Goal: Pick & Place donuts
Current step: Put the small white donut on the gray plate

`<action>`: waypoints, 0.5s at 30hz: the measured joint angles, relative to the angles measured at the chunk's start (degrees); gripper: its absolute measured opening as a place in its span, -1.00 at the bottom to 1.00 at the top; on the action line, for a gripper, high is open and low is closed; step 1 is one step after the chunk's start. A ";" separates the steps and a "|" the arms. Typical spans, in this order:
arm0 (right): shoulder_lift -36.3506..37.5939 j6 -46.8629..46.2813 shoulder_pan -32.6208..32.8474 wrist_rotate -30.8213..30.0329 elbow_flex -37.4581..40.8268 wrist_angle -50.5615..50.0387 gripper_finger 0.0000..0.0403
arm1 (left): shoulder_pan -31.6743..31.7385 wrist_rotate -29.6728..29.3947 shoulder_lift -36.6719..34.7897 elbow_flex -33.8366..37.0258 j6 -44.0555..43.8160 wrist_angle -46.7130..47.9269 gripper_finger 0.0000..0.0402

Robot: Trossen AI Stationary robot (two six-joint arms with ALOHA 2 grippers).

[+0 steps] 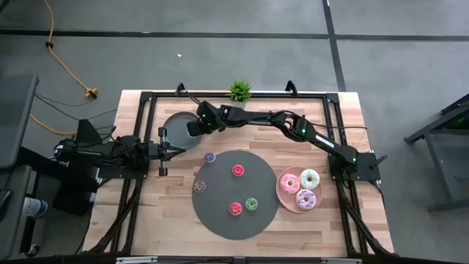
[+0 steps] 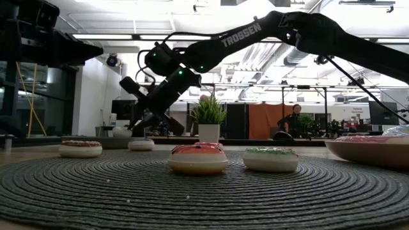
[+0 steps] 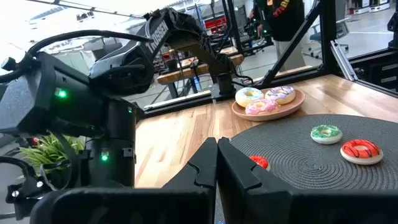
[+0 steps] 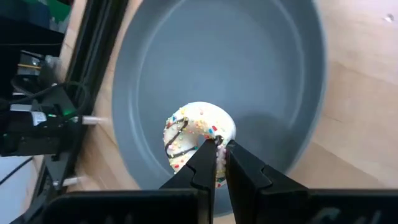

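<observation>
The right arm is reaching across the wooden table (image 1: 344,103), its right gripper (image 4: 219,163) pinching a cream sprinkled donut (image 4: 198,132) by the rim over the grey plate (image 4: 273,74). That thin edge grip is risking a slip or roll on release. The left gripper (image 3: 217,163) is waiting clenched beside the plate.
</observation>
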State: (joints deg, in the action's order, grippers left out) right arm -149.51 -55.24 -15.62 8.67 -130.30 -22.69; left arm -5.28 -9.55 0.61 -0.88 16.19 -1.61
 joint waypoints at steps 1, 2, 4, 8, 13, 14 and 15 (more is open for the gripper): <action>0.00 -0.03 -0.02 -0.08 0.00 -0.28 -0.88 | 0.00 0.00 0.00 0.00 0.00 -0.01 -1.00; 0.00 -0.14 -0.02 -0.14 0.00 -0.49 -0.88 | 0.00 -0.02 0.01 -0.01 0.00 0.00 -1.00; -0.07 -0.22 -0.02 -0.16 0.00 -0.70 -0.88 | 0.00 -0.02 -0.01 -0.01 0.00 0.00 -1.00; -0.39 -0.24 -0.09 0.04 0.00 -0.72 -0.89 | -0.02 -0.04 -0.01 -0.01 0.00 0.00 -1.00; -0.40 -2.15 -0.07 -1.03 0.00 -1.60 -0.89 | -0.01 -0.04 0.00 -0.01 0.00 0.00 -1.00; -0.39 -2.76 -0.07 -1.51 0.00 -1.80 -0.89 | 0.00 -0.04 -0.01 0.00 0.00 0.00 -1.00; -0.39 -3.11 -0.07 -1.98 0.00 -1.82 -0.88 | 0.00 -0.04 0.02 -0.01 0.00 0.00 -1.00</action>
State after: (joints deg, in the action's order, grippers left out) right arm -149.91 -58.35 -15.68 6.69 -130.30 -24.51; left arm -5.28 -9.58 0.62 -0.89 16.19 -1.61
